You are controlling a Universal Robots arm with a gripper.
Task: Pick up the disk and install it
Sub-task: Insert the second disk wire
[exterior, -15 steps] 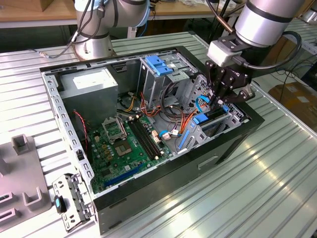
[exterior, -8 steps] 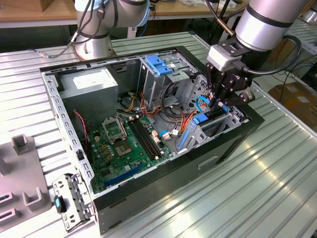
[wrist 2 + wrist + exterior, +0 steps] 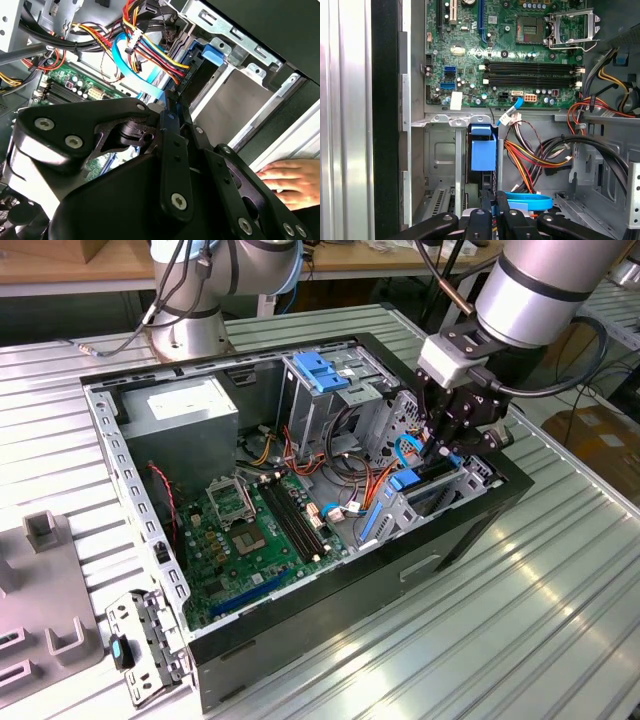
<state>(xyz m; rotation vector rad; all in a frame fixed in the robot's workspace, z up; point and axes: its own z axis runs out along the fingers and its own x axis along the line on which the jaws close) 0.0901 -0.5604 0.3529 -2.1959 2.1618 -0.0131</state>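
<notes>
The disk [image 3: 483, 155] is sitting edge-up in the bay of the open computer case [image 3: 470, 515], its blue rail showing and no print readable, with the gripper [image 3: 447, 452] reaching straight down from the arm, fingers [image 3: 502, 212] closing on the disk's upper edge.

Beside the blue plastic latch [image 3: 483, 150], an open grey metal bay [image 3: 440, 157] leaves room; on its other side, bundled red, orange and black cables [image 3: 540, 155] crowd the way.
</notes>
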